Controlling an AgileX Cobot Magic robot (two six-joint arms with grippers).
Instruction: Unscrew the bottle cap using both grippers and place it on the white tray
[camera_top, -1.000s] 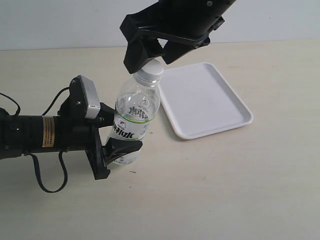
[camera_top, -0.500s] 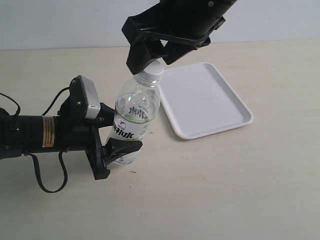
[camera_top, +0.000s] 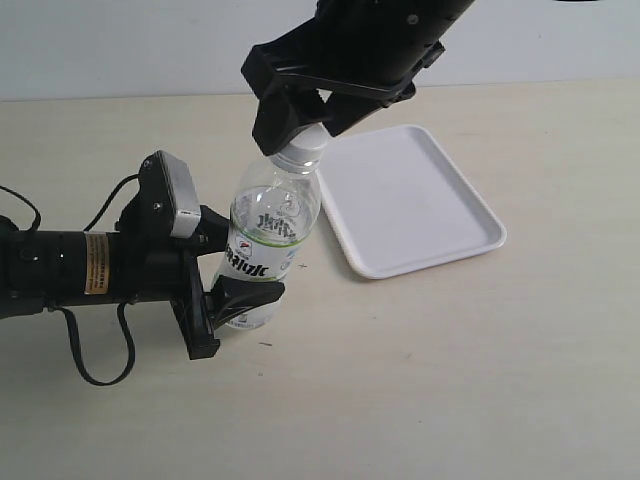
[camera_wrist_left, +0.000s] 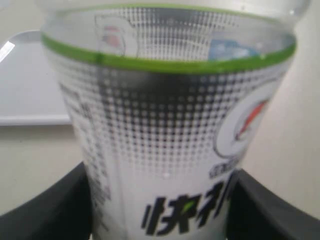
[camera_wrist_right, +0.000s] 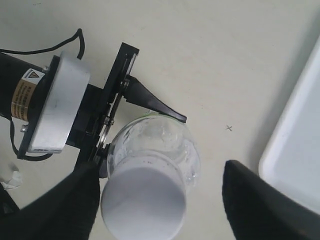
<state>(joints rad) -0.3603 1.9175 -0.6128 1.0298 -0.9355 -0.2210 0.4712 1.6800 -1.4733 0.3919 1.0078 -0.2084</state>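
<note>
We see the left gripper (camera_top: 236, 266), fingers clamped on the bottle (camera_top: 272, 228), left of centre; the right gripper (camera_top: 303, 128) fingers straddle the bottle cap (camera_top: 304, 145), spread wide; the white tray (camera_top: 412, 200) lies just right.

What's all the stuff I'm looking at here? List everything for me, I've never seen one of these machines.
table: one, pale beige, under everything
white tray: one, white, flat on the table, right of the bottle
bottle: one, clear with a white-and-green label, leaning, left of the tray
bottle cap: one, white, on the bottle's neck
left gripper: one, black, fingers shut on the bottle's lower body
right gripper: one, black, above the bottle, fingers open either side of the cap
</note>
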